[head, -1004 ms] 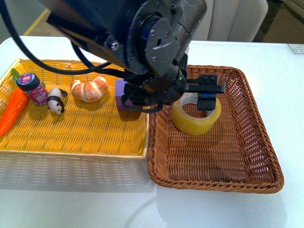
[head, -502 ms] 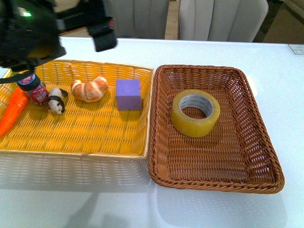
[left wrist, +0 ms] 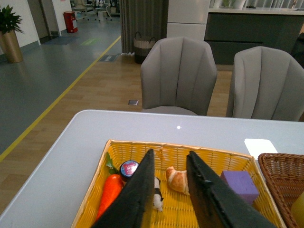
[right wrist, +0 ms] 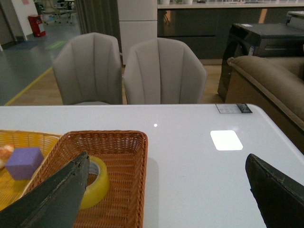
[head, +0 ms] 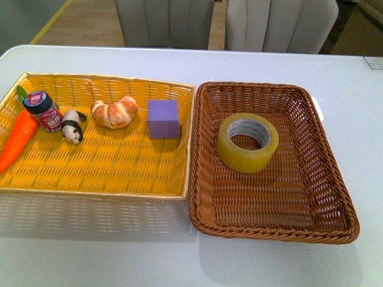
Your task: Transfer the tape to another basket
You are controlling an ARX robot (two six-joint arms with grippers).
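The yellow tape (head: pixel 247 142) lies flat inside the dark brown basket (head: pixel 335 179), toward its far half. Neither arm shows in the front view. In the right wrist view the tape (right wrist: pixel 96 184) shows partly behind one finger, resting in the brown basket (right wrist: pixel 128 190); my right gripper (right wrist: pixel 166 164) is open wide, high above the table, with nothing between its fingers. My left gripper (left wrist: pixel 169 159) is open too, raised over the yellow basket (left wrist: pixel 209 154), holding nothing.
The yellow basket (head: pixel 119 191) at the left holds a purple cube (head: pixel 163 118), a croissant (head: pixel 114 112), a panda figure (head: pixel 72 125), a small jar (head: pixel 42 110) and a carrot (head: pixel 18 139). Two grey chairs (head: pixel 275 24) stand behind the white table (head: pixel 353 107).
The left arm has lifted away from the tape and left the front view, first to the upper left, then out of frame. The tape stays in the brown basket.
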